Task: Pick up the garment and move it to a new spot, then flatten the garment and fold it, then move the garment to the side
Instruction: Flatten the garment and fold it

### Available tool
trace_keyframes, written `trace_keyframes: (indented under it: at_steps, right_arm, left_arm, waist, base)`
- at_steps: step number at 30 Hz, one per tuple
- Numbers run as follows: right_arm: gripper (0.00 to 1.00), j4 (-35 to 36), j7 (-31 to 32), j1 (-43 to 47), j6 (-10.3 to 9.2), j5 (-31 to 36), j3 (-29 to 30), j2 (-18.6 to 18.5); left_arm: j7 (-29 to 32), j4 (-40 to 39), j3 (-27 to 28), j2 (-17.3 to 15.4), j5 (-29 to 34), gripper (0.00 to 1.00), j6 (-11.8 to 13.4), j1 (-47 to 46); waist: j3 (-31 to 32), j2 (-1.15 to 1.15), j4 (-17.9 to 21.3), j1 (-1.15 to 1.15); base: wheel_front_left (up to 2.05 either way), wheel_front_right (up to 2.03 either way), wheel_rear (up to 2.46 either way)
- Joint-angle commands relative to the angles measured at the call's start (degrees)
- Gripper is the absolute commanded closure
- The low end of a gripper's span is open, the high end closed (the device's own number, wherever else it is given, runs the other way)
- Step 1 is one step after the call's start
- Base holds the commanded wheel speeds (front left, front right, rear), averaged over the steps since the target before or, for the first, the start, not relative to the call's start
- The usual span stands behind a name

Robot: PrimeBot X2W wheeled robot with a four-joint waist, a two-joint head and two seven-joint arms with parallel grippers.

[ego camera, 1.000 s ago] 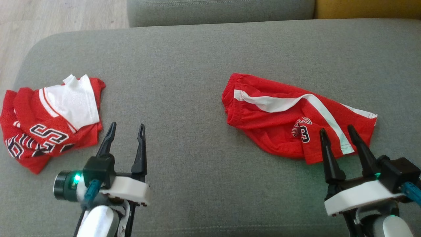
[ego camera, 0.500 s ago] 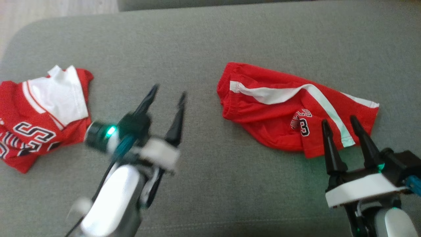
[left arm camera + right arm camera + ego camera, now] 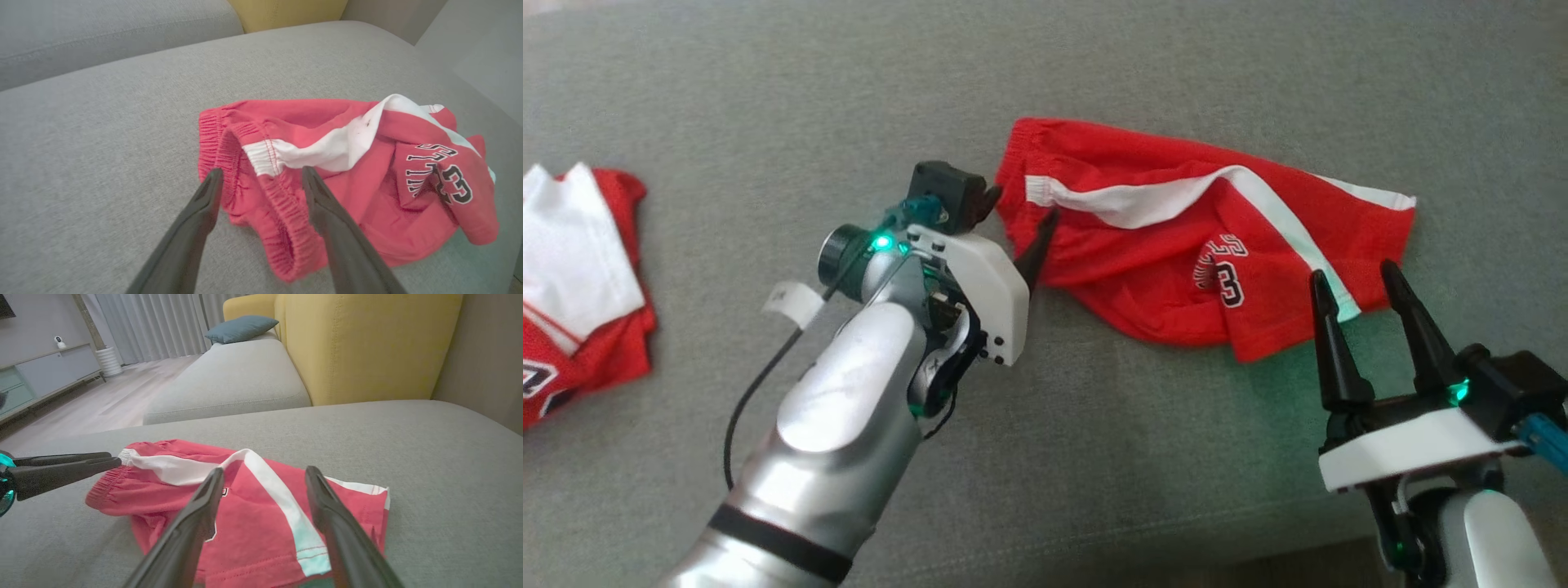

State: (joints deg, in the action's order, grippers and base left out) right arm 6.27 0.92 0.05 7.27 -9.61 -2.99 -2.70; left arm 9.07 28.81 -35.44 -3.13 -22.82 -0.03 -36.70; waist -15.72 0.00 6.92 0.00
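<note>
Near right, the right gripper hovers spread wide at the near edge of crumpled red white-striped fabric shorts lying right of centre on the grey sofa cushion; farther, the left gripper, likewise released, flanks their waistband

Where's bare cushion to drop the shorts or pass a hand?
Free: grey cushion between the jersey pile and the left gripper; the far band beyond the red shorts; the near strip between it and the right gripper. Crowded: waistband at the open left gripper, hem by the right.
</note>
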Motion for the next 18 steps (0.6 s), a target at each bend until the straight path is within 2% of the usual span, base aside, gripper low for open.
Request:
trace_keyframes:
  at_steps: [1, 8, 9, 10, 11, 14, 18]
  right_arm:
    - [0.0, 1.6, -0.7, -2.3, 0.22, -0.3, -1.3, -0.2]
    - [0.0, 0.5, -1.3, -2.8, 0.22, -1.1, -1.4, -0.2]
    - [0.0, 0.4, -1.4, -2.9, 0.22, -1.2, -1.4, -0.2]
    - [0.0, 0.4, -1.4, -2.9, 0.22, -1.3, -1.4, -0.2]
    - [0.0, 0.3, -1.3, -3.0, 0.22, -1.4, -1.3, -0.2]
    - [0.0, -0.3, -0.2, -3.1, 0.22, -1.5, -0.7, -0.7]
    - [0.0, -1.9, 3.7, -3.0, 0.22, -2.4, -0.1, -3.5]
  left_arm:
    - [0.2, -1.3, 1.2, 0.0, -0.5, 0.0, -0.2, -3.0]
    - [-0.8, 3.9, -0.4, 0.2, -4.7, 0.0, -1.2, -6.1]
    - [-1.1, 4.3, -0.8, 0.2, -5.3, 0.21, -1.1, -6.4]
    - [-1.5, 4.7, -1.1, 0.2, -5.8, 0.85, -1.1, -6.7]
    - [-2.1, 4.9, -1.3, 0.2, -6.2, 1.0, -1.1, -7.1]
    - [-3.6, 5.8, -1.9, 0.2, -6.5, 1.0, -0.9, -7.7]
    - [-5.7, 6.2, -2.8, 0.1, -5.7, 1.0, -0.9, -7.4]
  waist:
    - [-0.5, 0.0, 0.7, 0.0]
    - [-1.0, 0.0, 2.1, 0.0]
    - [-1.0, 0.0, 2.2, 0.0]
    - [-1.0, 0.0, 2.4, 0.0]
    - [-1.0, 0.0, 2.5, 0.0]
    - [-0.9, 0.0, 2.8, 0.0]
    - [-0.6, 0.0, 3.1, 0.0]
  base:
    - [0.0, 0.0, 0.0]
    - [0.0, 0.0, 0.0]
    - [0.0, 0.0, 0.0]
    - [0.0, 0.0, 0.0]
    - [0.0, 0.0, 0.0]
    - [0.0, 0.0, 0.0]
    - [0.0, 0.0, 0.0]
